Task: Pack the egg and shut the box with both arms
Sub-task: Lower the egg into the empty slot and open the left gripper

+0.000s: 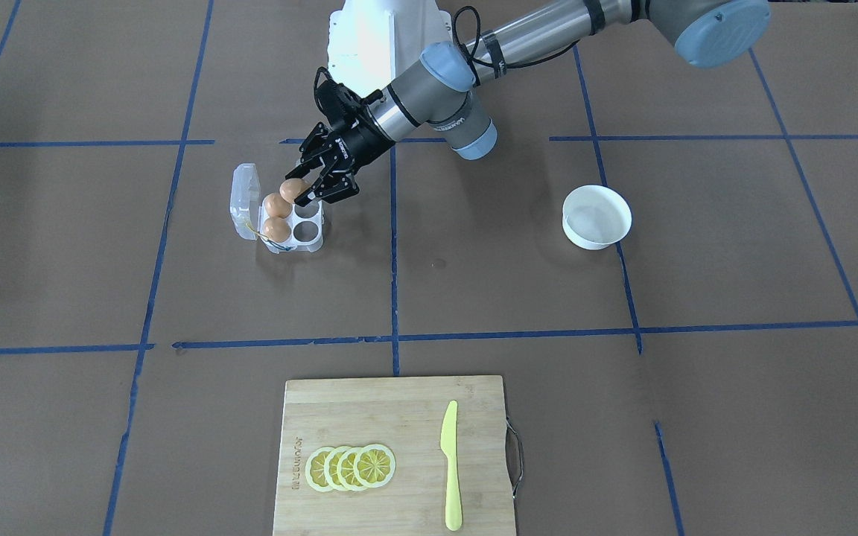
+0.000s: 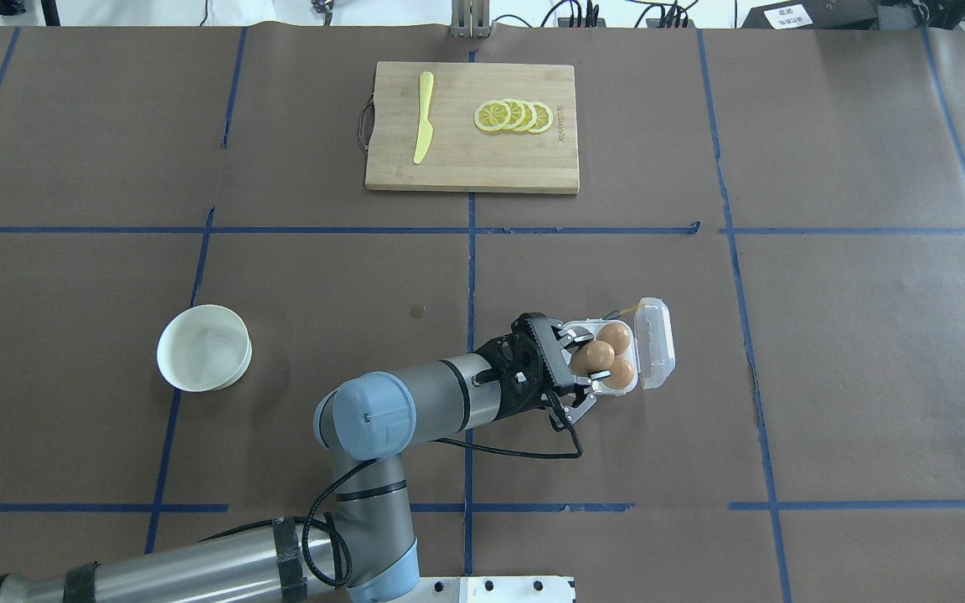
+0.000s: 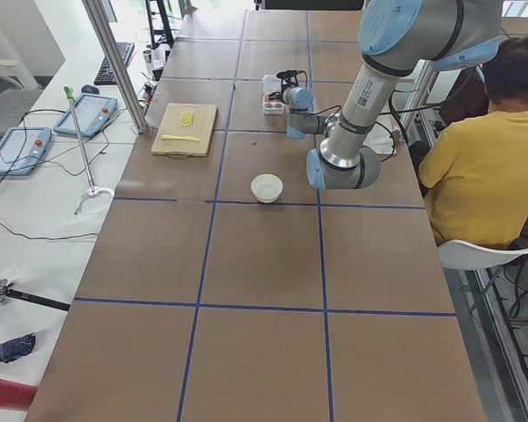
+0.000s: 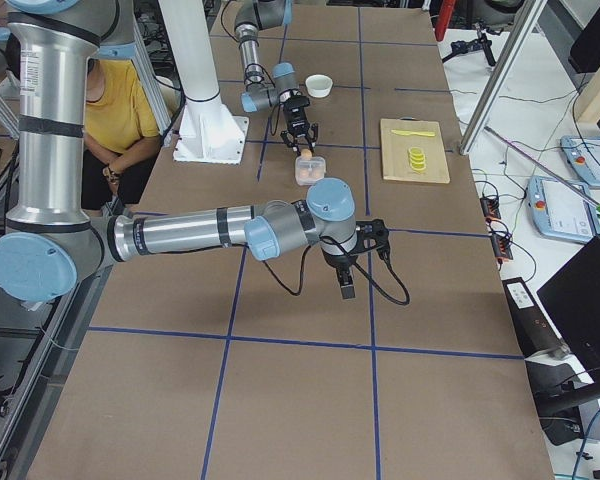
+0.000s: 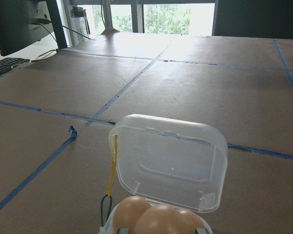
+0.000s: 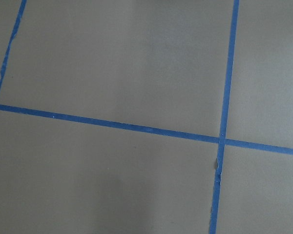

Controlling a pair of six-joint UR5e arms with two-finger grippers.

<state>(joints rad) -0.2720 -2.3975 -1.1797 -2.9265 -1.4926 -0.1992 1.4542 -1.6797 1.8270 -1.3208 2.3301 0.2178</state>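
My left gripper [image 1: 301, 193] is shut on a tan-brown egg [image 1: 291, 189] and holds it just above the clear four-cell box [image 1: 308, 232]. The box stands open, with its hinged lid [image 1: 244, 195] raised on the side away from the arm. Two other brown eggs [image 1: 276, 217] sit in the cells beside the lid, and the two cells near the arm are empty. The overhead view shows the held egg [image 2: 593, 357] over the box [image 2: 608, 325]. My right gripper [image 4: 345, 285] hangs over bare table in the exterior right view, and it is open.
A white bowl [image 1: 596, 216] stands on the table away from the box. A wooden cutting board [image 1: 395, 454] at the far edge carries lemon slices [image 1: 351, 467] and a yellow knife [image 1: 450, 465]. A person in a yellow shirt [image 3: 475, 167] sits beside the table.
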